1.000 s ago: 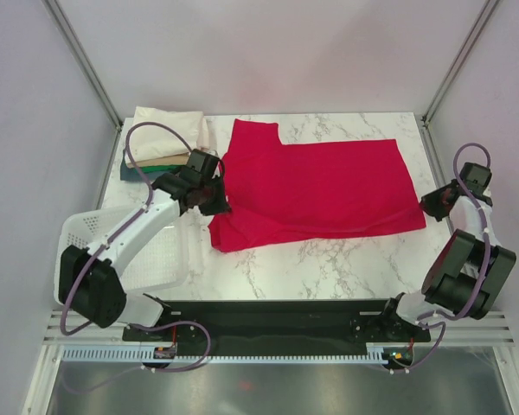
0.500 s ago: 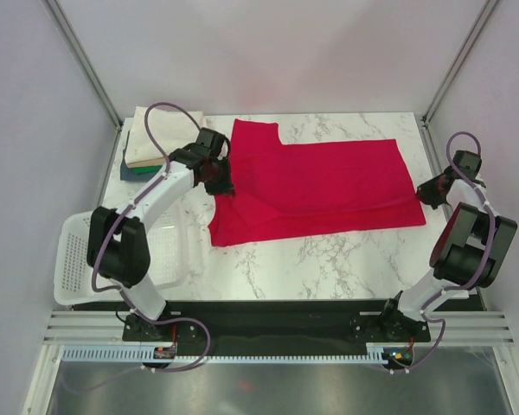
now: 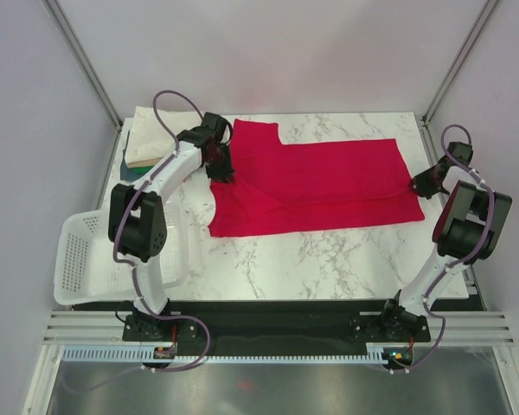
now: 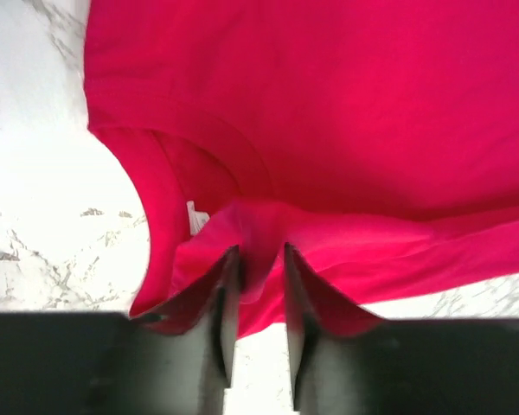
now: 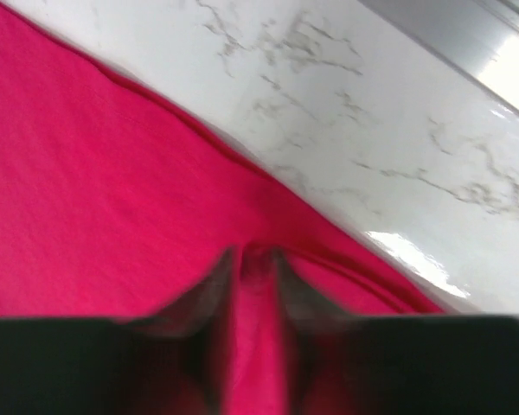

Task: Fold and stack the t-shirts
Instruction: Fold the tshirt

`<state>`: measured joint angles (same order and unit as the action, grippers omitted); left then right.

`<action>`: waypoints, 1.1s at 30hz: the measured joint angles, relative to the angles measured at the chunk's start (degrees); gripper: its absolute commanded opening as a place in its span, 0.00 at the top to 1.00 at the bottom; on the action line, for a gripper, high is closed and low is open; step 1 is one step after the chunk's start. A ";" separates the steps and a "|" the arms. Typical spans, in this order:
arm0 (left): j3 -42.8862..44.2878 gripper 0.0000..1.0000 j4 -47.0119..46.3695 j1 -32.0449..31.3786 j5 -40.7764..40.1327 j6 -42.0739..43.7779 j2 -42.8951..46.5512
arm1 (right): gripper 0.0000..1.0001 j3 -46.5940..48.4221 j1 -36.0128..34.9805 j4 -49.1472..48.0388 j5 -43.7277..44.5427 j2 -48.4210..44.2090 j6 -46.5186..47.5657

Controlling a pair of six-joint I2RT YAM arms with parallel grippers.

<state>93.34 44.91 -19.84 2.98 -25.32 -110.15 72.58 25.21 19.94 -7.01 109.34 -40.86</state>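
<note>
Top external view showed the crimson t-shirt (image 3: 320, 186) spread across the middle of the marble counter (image 3: 329, 259), a sleeve reaching toward the upper centre. The left jaws sat at its collar end on the left and the right jaws at its hem corner on the right. A stack of folded t-shirts (image 3: 147, 138), cream on top, lay in the upper left corner, with a white basket (image 3: 82, 259) at the lower left. Left wrist view showed the left jaws nearly together, pinching a raised ridge of the crimson t-shirt (image 4: 329, 104) just beside the collar (image 4: 182, 164). A small white tag (image 4: 195, 216) inside the neck was too small to read. Right wrist view, blurred, showed the right jaws likewise close together with a ridge of the crimson t-shirt (image 5: 95, 190) between them near the hem edge. No brand or writing could be read anywhere. The cloth looked light, limp and prone to sagging, so edges and corners seemed the best places to grip.
</note>
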 measured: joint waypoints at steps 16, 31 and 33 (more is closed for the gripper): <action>-13.64 0.25 1.07 0.46 -0.87 -3.87 22.58 | 0.14 -8.76 4.90 3.21 2.08 -20.31 4.09; -50.29 0.21 -20.11 -0.28 -1.07 -18.53 36.22 | 0.23 -28.20 9.49 -4.26 -6.10 -21.51 6.05; -50.84 0.21 -22.73 -0.33 -1.22 -19.58 34.69 | 0.23 -27.21 9.22 -6.08 -6.47 -20.00 5.70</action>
<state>42.50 22.17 -20.16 1.76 -44.91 -75.46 45.36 34.44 13.87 -13.47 89.34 -35.16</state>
